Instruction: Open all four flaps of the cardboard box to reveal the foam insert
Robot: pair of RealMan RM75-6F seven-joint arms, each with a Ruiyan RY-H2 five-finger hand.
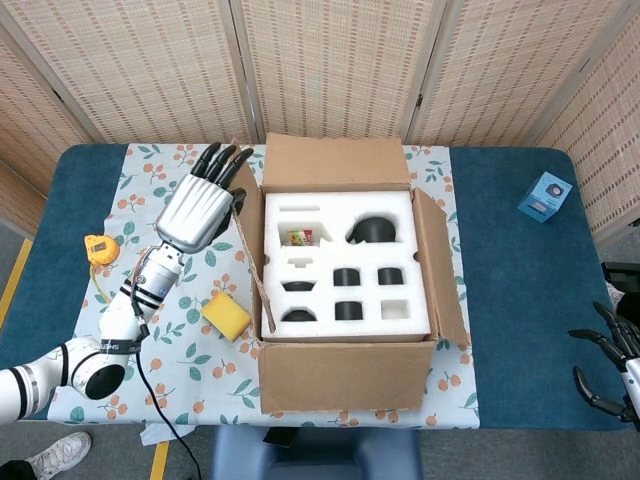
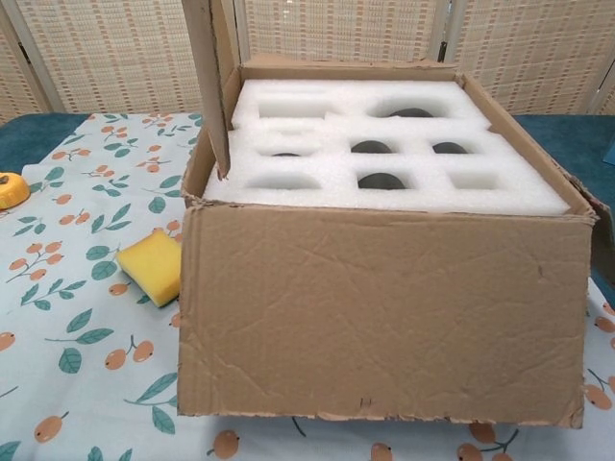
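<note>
- My silver left hand (image 1: 197, 208), black fingers straight and spread, grasps the raised left flap; it sits at 9 o'clock of the brown cardboard box (image 1: 347, 376).
- Box is mid-table; white foam insert (image 1: 345, 262) w/ dark cutouts is exposed, all flaps up or out.
- Right hand (image 1: 612, 365) at 4 o'clock by the table edge, fingers apart, empty.
- Yellow sponge block (image 1: 227, 317) beside the box's left wall.
</note>
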